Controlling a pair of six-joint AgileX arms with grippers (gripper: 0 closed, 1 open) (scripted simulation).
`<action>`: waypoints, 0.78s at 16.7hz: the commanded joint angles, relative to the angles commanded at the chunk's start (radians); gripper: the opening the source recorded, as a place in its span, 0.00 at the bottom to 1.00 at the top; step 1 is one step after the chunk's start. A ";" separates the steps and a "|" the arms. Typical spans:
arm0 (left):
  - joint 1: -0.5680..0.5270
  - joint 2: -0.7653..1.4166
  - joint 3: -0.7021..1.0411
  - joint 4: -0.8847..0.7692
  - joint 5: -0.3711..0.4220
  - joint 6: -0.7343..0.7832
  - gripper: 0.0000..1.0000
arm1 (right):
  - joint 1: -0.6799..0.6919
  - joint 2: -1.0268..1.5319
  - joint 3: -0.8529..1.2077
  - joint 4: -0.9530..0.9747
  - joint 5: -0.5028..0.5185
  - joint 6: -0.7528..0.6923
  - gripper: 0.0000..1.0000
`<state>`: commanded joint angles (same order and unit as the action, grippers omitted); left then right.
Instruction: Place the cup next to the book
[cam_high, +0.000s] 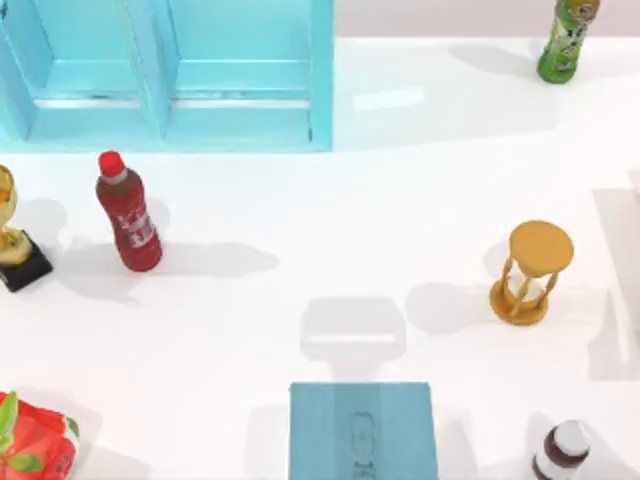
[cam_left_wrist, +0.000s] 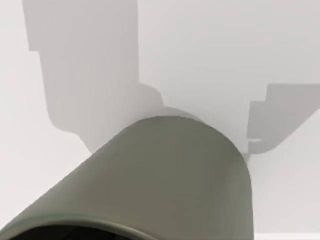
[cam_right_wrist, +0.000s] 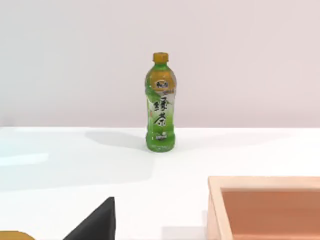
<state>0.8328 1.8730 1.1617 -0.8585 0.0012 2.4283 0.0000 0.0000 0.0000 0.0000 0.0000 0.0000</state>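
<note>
Left wrist view: cup (cam_left_wrist: 165, 175) close before camera, above white worktop (cam_left_wrist: 225, 50); end effector state cannot be told. Top view: book (cam_high: 363, 430) at 6 o'clock.

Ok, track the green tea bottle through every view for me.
Top view: the green tea bottle stands at the table's far right corner, cut off by the picture's upper edge.
Right wrist view: the same bottle stands upright on the table, in front of the pale wall.
Left wrist view: this one looks past the olive cup onto shadowed tabletop.
Shared landmark: the white table.
</note>
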 joint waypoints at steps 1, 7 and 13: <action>0.000 0.000 0.000 0.000 0.000 0.000 1.00 | 0.000 0.000 0.000 0.000 0.000 0.000 1.00; 0.000 0.000 0.000 0.000 0.000 0.000 0.70 | 0.000 0.000 0.000 0.000 0.000 0.000 1.00; 0.000 0.000 0.000 0.000 0.000 0.000 0.25 | 0.000 0.000 0.000 0.000 0.000 0.000 1.00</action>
<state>0.8328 1.8730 1.1617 -0.8585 0.0012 2.4283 0.0000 0.0000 0.0000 0.0000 0.0000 0.0000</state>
